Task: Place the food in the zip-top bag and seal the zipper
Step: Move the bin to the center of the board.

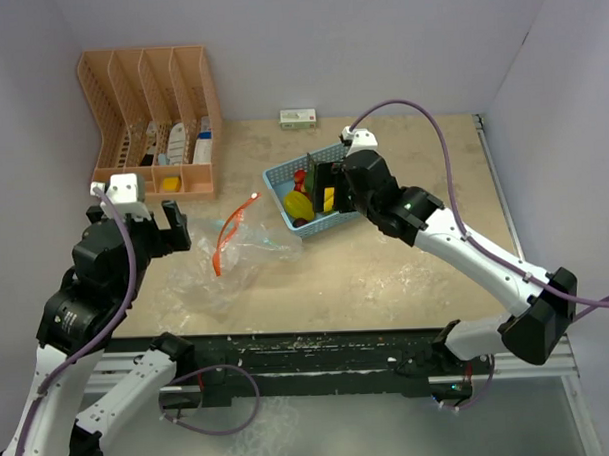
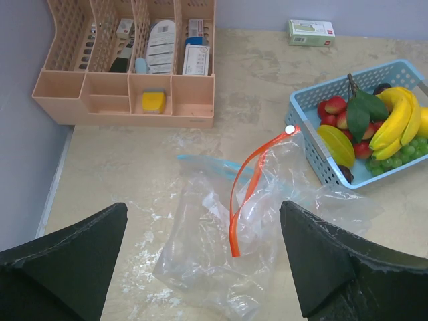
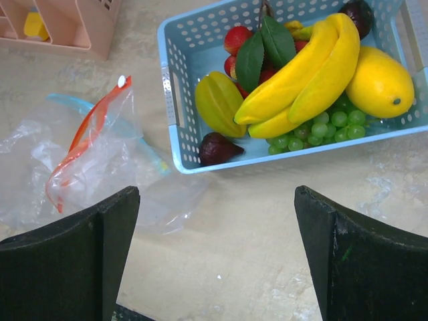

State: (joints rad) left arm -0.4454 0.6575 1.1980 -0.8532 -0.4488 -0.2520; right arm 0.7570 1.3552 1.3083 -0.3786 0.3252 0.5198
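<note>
Evidently no food (image 3: 301,73) has been bagged: it all lies in the basket (image 3: 168,100) beside the crumpled bag (image 2: 221,261). The left pincer (image 2: 200,221) over the bag and the right pincer (image 3: 217,200) over the basket are held open, empty; one piece must be gripped next.

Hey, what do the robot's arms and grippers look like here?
The left arm and right arm have white links with chunky black joints. A purple cable loops along each up to a white wrist camera block. The left gripper and right gripper have broad, flat black fingers.
</note>
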